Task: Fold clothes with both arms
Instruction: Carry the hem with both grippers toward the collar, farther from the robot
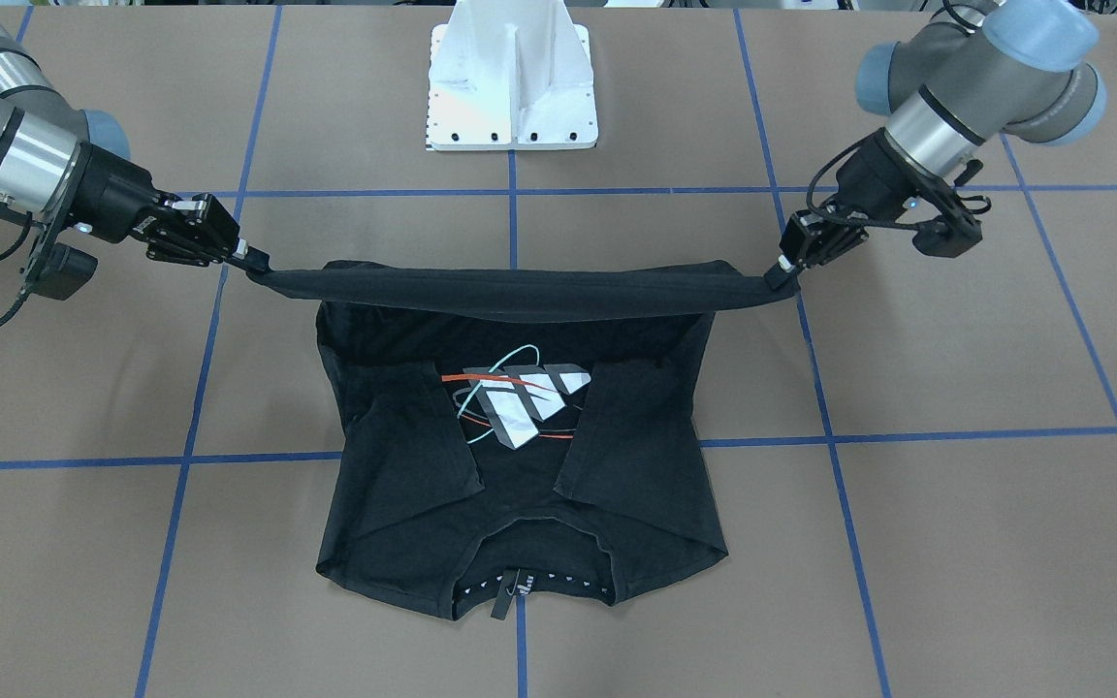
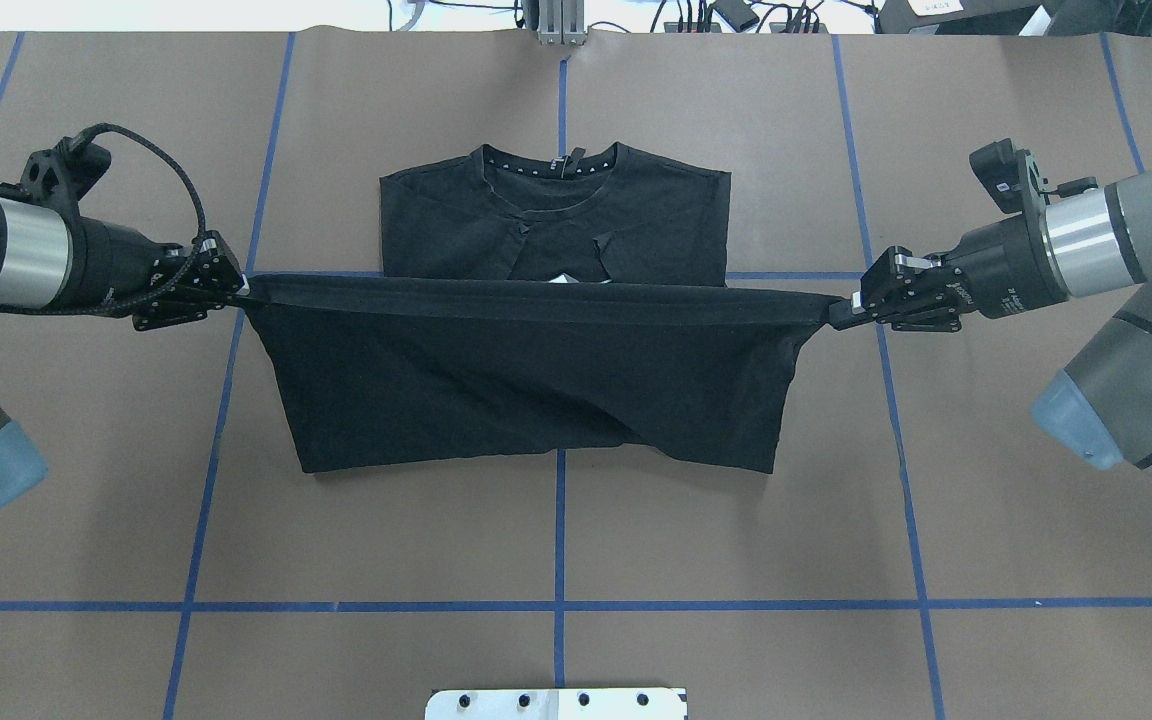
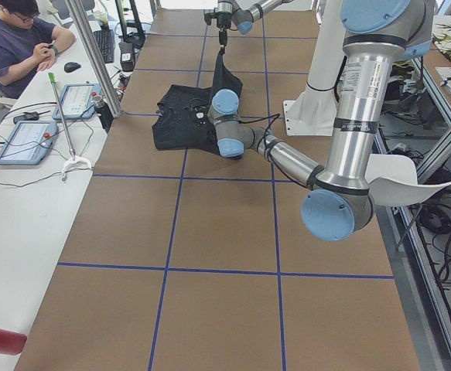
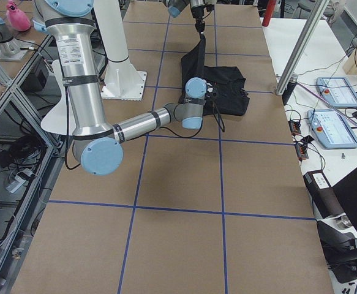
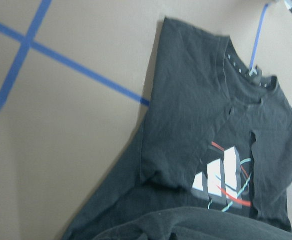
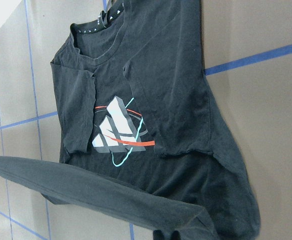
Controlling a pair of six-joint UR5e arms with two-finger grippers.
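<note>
T-shirt [image 2: 536,390]: black, print side up, centred on the bench [image 2: 736,540] between the arms. The collar end lay flat; the lower body was held off the surface.
Left tool [image 2: 239,290]: jaws were pinched tight on the left hem corner, above the bench and outboard of the shirt's left side.
Hem [image 2: 536,300]: stretched almost straight from tool to tool with a slight sag mid-span. Its long axis ran across the bench, roughly parallel to the collar edge. Cloth hung from it to the robot-side end of the shirt, close to vertical in the side views.
Sleeves [image 1: 423,427]: both were folded inward over the chest, either side of the logo [image 1: 520,402].
Collar [image 2: 551,160]: lay beyond the hem, straight away from the robot, about on the midline between the tools.
Right tool [image 2: 839,315]: jaws were pinched tight on the right hem corner, mirroring the left. In the overhead view it sat a touch closer to the robot.
Nearer arm: neither by any real margin, since the collar was about equally far from both.
Key relation (judgement): the target edge lay forward of both tools, roughly parallel to the hem axis. The next move likely called for carrying the hem forward and down in step, because uneven travel or tension would skew the fold.
</note>
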